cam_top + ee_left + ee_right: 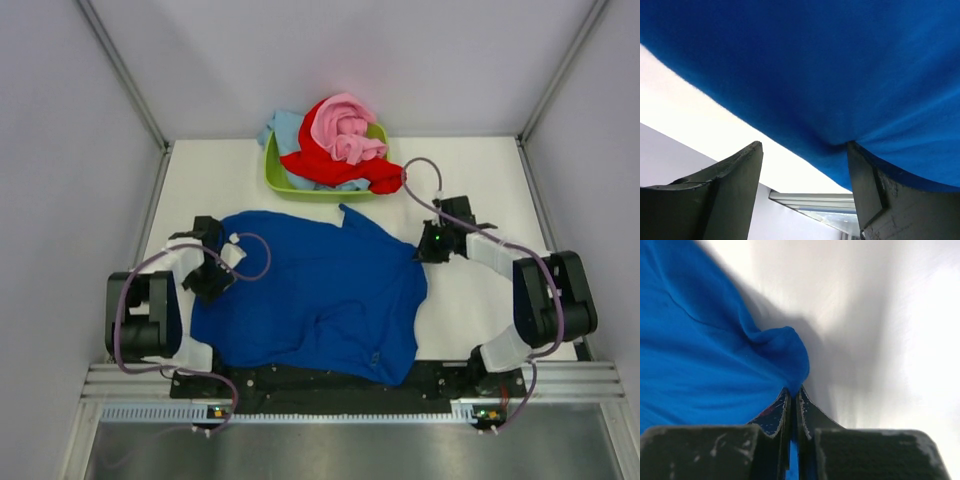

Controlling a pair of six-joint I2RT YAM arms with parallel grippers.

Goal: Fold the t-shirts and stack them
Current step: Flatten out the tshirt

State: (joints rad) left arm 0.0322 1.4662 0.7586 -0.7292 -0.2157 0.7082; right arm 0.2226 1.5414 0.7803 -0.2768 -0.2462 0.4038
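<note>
A royal blue t-shirt lies spread on the white table between the arms, its print hidden. My right gripper sits at the shirt's right edge, and the right wrist view shows it shut on a bunched fold of blue cloth. At the shirt's left edge, my left gripper stands open; in the left wrist view the blue cloth hangs just above the gripper, touching the right finger, with nothing pinched. Red, pink and light blue t-shirts lie heaped in the tub.
A lime green plastic tub stands at the back middle of the table, a red sleeve draped over its right rim. Grey walls enclose the table on three sides. A metal rail with the arm bases runs along the near edge.
</note>
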